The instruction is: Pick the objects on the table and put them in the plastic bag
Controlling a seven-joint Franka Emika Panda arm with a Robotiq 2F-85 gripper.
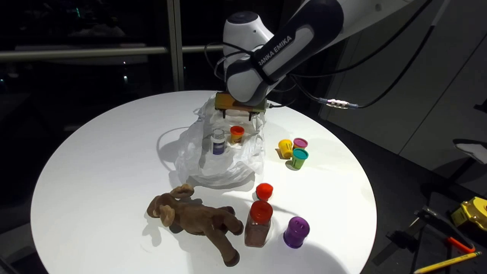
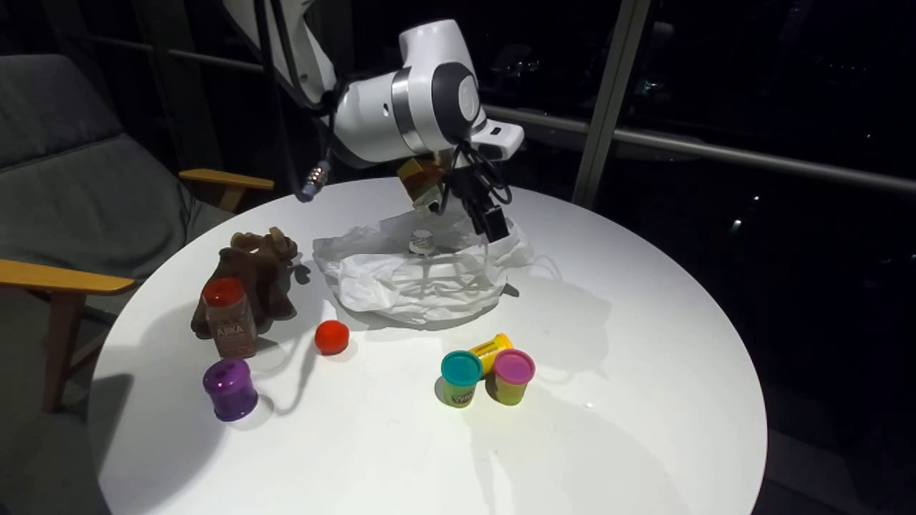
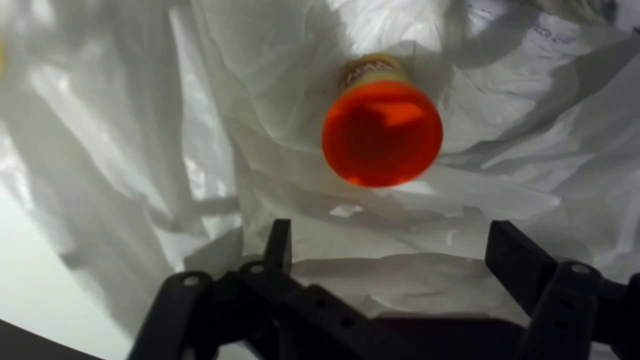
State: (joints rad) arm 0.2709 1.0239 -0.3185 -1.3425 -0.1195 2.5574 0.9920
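- While the gripper (image 3: 390, 240) hangs over the bag (image 1: 224, 171), its jaws stand wide apart and hold nothing; in the wrist view, white plastic shows beyond the gap. Whether it touches the bag, I cannot tell.
- Crumpled and gaping, the bag sits on the white table (image 1: 99, 182).
- Inside the bag are the orange tub (image 3: 382, 140), lid up, and the bottle (image 1: 218, 147), upright just beside it.
- Near the bag, on its right in an exterior view, three tubs are grouped: the yellow tub (image 1: 285, 148) tipped over, the pink tub (image 1: 300, 143) and the teal tub (image 1: 299, 159) upright. I cannot tell whether these touch one another.
- Close to the bag is the red ball (image 2: 332, 337), between it and the jar (image 2: 230, 322).
- Farther from the bag stands the jar, red-lidded, with "AJIKA" on its front.
- Farther still from the bag is the purple pot (image 2: 230, 390), upright.
- Near the bag lies the plush toy (image 1: 198, 217), its head end nearer the plastic, a foot just beside the jar.
- Above the bag bends the arm (image 2: 368, 125), in both exterior views.
- Well apart from the bag, past the table's edge, is a grey chair (image 2: 61, 143).
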